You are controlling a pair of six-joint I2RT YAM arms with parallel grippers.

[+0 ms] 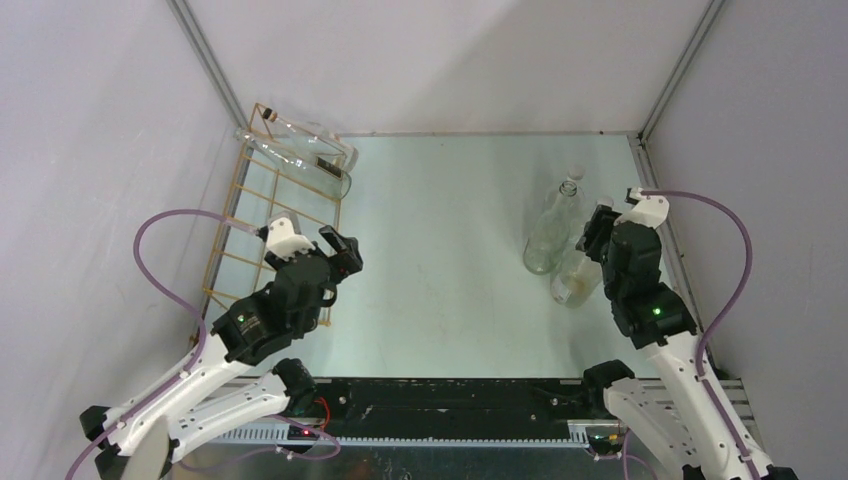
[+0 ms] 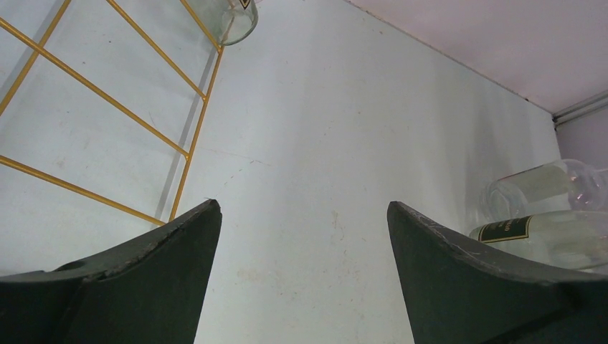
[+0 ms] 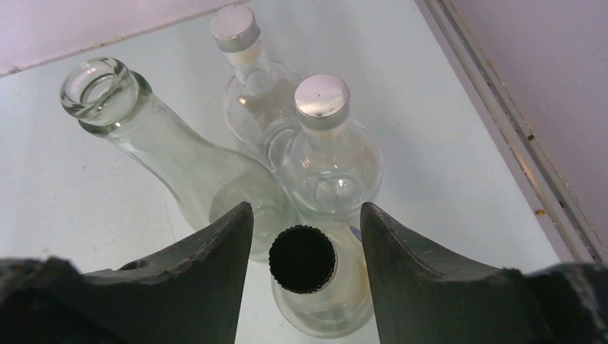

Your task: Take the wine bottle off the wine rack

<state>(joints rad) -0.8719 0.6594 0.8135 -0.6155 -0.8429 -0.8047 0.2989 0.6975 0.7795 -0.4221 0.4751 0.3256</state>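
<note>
Well along: clear bottles (image 1: 548,235) stand near the worktop's right edge, with the right tool (image 3: 307,222) parted around a black-capped bottle (image 3: 302,258). A wine bottle (image 1: 305,165) lies on the wine rack (image 2: 188,153) in the far-left corner. The left tool (image 2: 302,208) gapes empty.

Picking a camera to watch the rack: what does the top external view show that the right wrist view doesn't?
Top external but not right wrist: the wine rack, clear wine bottles lying at its far end, and the open left gripper. Only right wrist: a bottle's black cap between the fingers of the open right gripper, untouched. Both: the upright bottles at the right and the table.
</note>
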